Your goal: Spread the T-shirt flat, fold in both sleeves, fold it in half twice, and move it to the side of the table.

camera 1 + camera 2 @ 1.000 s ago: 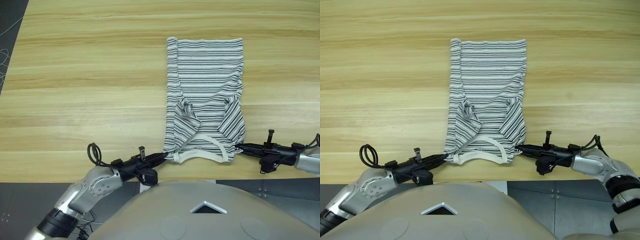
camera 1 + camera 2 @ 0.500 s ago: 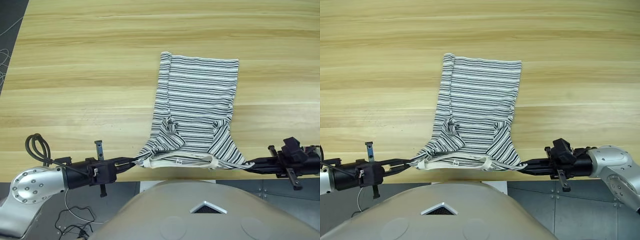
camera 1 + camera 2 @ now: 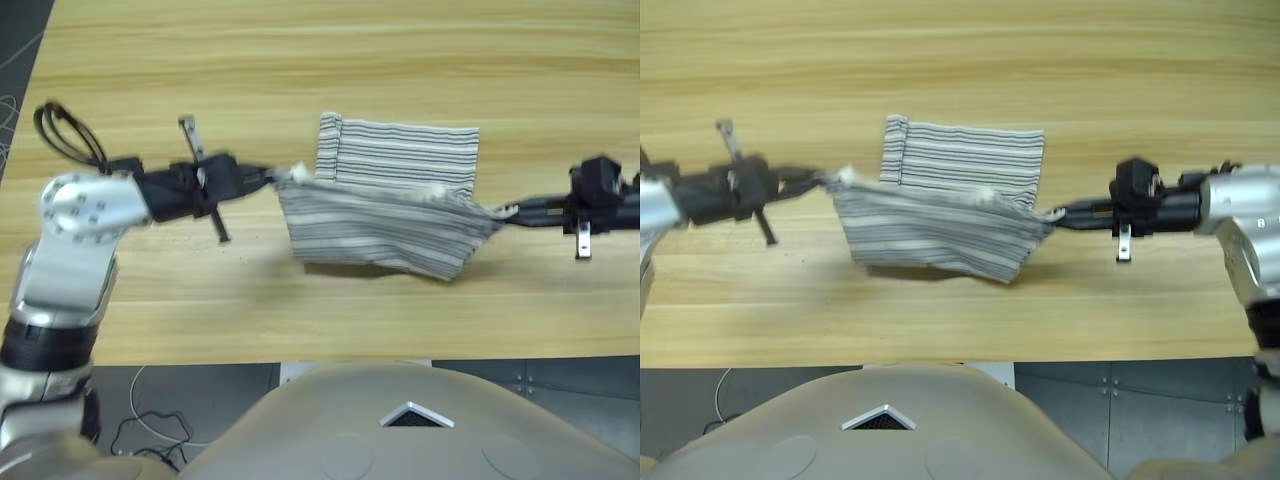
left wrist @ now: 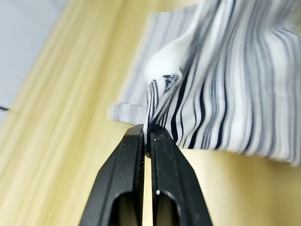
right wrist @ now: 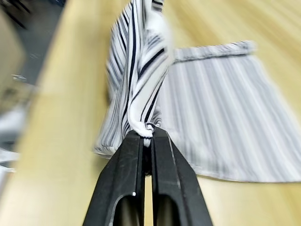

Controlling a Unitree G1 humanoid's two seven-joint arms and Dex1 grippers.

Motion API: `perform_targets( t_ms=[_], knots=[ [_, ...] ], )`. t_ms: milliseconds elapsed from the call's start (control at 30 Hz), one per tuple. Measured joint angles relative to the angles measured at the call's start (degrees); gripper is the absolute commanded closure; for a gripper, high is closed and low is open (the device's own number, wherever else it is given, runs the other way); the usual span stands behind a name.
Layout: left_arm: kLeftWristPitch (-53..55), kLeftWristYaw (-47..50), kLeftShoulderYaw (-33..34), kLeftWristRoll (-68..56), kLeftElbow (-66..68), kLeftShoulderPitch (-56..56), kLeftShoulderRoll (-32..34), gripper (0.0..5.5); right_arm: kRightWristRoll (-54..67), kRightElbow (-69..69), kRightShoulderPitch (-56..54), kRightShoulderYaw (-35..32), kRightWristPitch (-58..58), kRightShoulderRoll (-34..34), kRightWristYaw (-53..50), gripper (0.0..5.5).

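Both grippers, left gripper point(image 3: 272, 177) and right gripper point(image 3: 1055, 214), pinch the striped T-shirt point(image 3: 390, 215), seemingly at its collar-end corners, lifting them above the wooden table point(image 3: 300, 60).

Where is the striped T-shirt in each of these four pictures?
Left eye view: T-shirt at centre, near edge hanging above the wooden table.
Right eye view: T-shirt slightly left of centre.
Left wrist view: pinched in the left tool, spreading beyond it.
Right wrist view: pinched in the right tool, spreading beyond it.
Shared landmark: the table's wood.
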Motion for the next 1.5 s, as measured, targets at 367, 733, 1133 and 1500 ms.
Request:
perform_targets(
  t_ms=[367,733,1133,1500],
  knots=[
    [-9.9,13.1,-5.0,11.7,31.2,-17.0,-15.5,5.37,-24.3,39.5,-24.6,1.5,-20.2,16.7,-6.9,5.40],
    [-15.0,17.3,-6.2,14.3,41.6,-18.4,-22.2,4.12,-30.8,50.4,-29.3,-0.3,-24.4,20.5,-9.0,4.72],
    [-16.8,27.3,1.0,13.3,38.2,-12.0,-22.9,2.08,-42.3,54.2,-30.2,-1.0,-30.1,19.7,-31.0,3.44],
    [-2.3,10.0,8.5,-11.1,-1.8,26.5,-16.7,2.08,-0.9,5.5,14.6,-19.3,3.7,13.6,4.9,3.44]
  ],
)
